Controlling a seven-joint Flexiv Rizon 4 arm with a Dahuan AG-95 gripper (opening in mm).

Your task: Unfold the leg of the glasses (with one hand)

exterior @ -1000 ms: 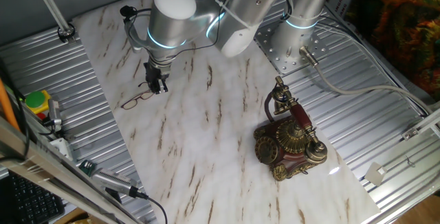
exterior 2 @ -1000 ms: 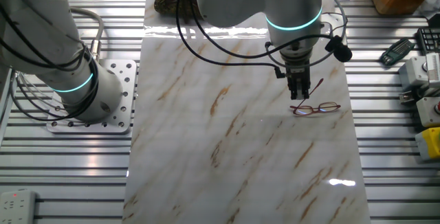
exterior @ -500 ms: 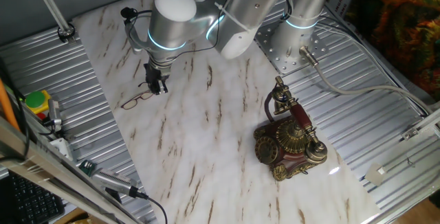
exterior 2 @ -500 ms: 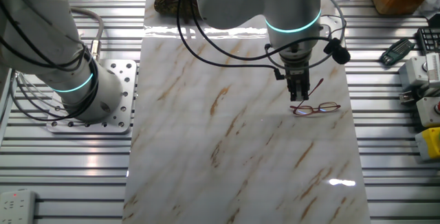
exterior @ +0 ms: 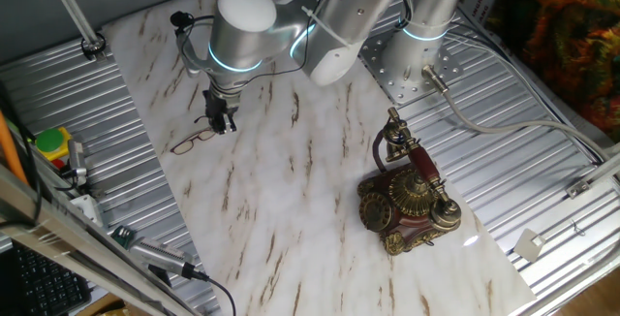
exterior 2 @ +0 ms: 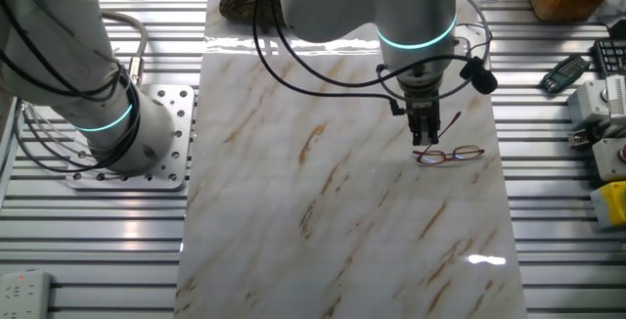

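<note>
The glasses [exterior 2: 448, 154] lie on the marble board near its right edge, lenses side by side. One thin reddish leg [exterior 2: 450, 125] sticks out and away from the frame. My gripper [exterior 2: 424, 139] points down at a slight tilt just left of the glasses, by the leg's hinge end. Its fingers stand close together and look shut, with nothing visibly held. In the one fixed view the glasses [exterior: 194, 141] lie near the board's left edge, with the gripper [exterior: 223, 125] just to their right.
An ornate antique telephone [exterior: 407, 192] stands on the marble board [exterior: 291, 209] far from the glasses. Tools and a yellow-green device [exterior: 50, 146] lie off the board on the ribbed metal table. The arm's base [exterior 2: 108, 123] stands left of the board.
The gripper has hardly moved. The glasses have not moved.
</note>
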